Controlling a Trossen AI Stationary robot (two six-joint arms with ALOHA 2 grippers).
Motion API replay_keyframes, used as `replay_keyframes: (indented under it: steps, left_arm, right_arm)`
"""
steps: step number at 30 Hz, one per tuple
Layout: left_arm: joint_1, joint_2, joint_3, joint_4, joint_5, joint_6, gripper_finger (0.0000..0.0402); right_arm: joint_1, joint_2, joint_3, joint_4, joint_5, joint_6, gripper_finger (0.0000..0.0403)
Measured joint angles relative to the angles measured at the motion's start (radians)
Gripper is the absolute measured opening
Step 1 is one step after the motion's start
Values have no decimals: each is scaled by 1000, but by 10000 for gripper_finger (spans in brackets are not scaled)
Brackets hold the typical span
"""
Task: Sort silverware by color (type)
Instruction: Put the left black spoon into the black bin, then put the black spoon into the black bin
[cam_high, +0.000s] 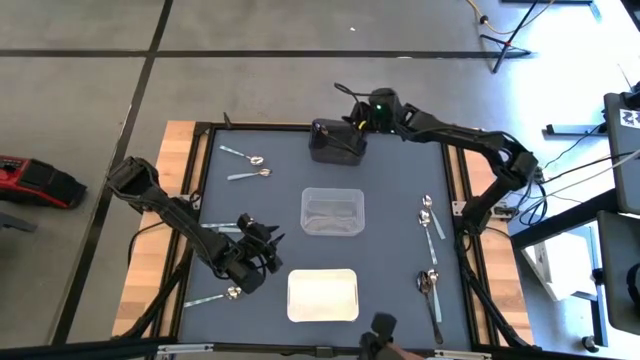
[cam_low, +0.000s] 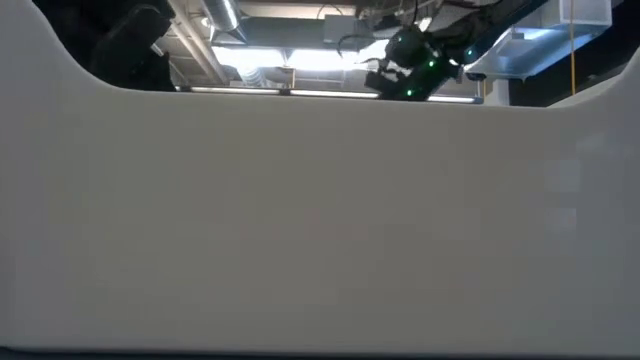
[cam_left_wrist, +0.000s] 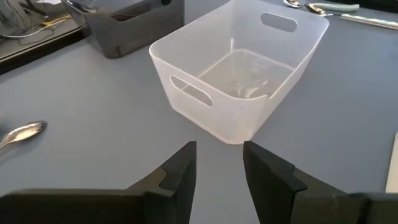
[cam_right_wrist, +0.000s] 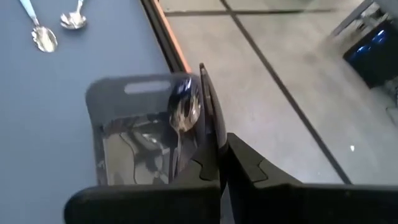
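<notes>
Spoons lie scattered on the mat, none yet in the white tray (cam_high: 322, 317), which sits nearest and blocks the low view.

- Near left: pale-handled spoon (cam_high: 212, 298), flat, just beside the left gripper.
- Near right: dark spoon (cam_high: 433, 304), with two silver spoons (cam_high: 430, 222) beyond it, all close to the mat's right edge.
- Left gripper (cam_left_wrist: 217, 167): low over the mat between white tray and clear tray (cam_high: 305, 212), aimed at the clear one. Fingers (cam_left_wrist: 180, 177) parted a little, nothing between them.
- Far left: another pair of spoons (cam_high: 248, 166).
- Far end: right gripper (cam_right_wrist: 219, 152) over the black tray (cam_right_wrist: 93, 124), fingers pressed together. A shiny spoon (cam_right_wrist: 184, 111) shows inside that tray, seemingly leaning on its wall and not pinched.

Handling, as judged: spoons are light, stiff, slick metal and lie nearly flush with the mat. Best hold is across the thin handle near mid-length, fingers straddling it. The bowl end is rounded and likely to slip or tip the spoon.
</notes>
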Motion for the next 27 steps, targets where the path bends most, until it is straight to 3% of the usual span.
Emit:
replay_keyframes:
  steps: [9,17,22,27]
  left_arm:
    - [0,0,0,19,-4,0,126]
    - [0,0,0,20,-5,1,126]
    - [0,0,0,40,6,2,126]
    - [-20,23,-1,141,46,41,126]
  right_arm:
    - [0,75,0,28,23,22,26]
    - [0,95,3,51,25,16,119]
    - [17,18,40,-80,-21,18,158]
    - [118,-110,38,-226,-30,20,165]
